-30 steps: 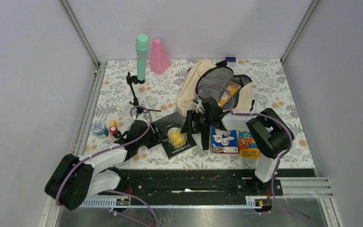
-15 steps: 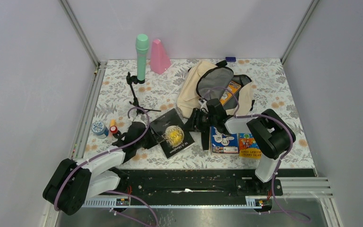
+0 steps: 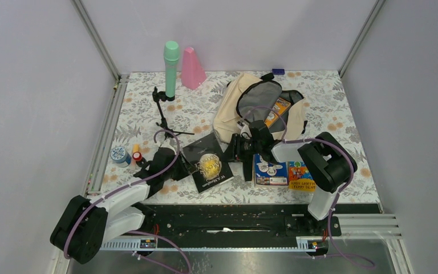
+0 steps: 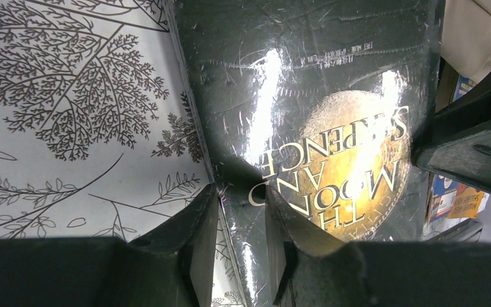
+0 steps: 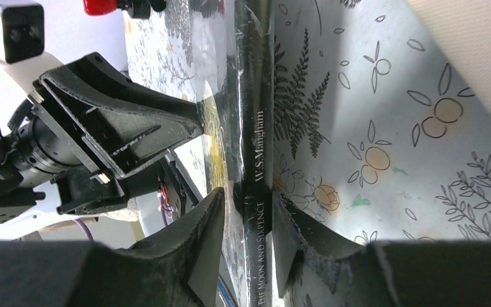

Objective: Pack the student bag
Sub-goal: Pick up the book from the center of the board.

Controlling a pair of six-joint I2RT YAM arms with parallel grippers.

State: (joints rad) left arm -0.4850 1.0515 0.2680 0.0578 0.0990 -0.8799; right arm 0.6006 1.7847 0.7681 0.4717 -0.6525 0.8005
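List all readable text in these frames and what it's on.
"THE MOON AND SIXPENCE": front cover of the black book, left wrist view.
"W. S. Maugham": spine of that book, right wrist view.
"THE MOON AND SIXPENCE": same spine, lower down.
Fine print line on the cover: too small to read.
Blue picture book and yellow-lettered book: titles blurred in the top view.

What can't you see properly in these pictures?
Top view: inside the student bag, grey lining covers most of what's there.
Left wrist view: glare blots the small print on the black book.
Top view: the blue thing at the back edge is too small to name.
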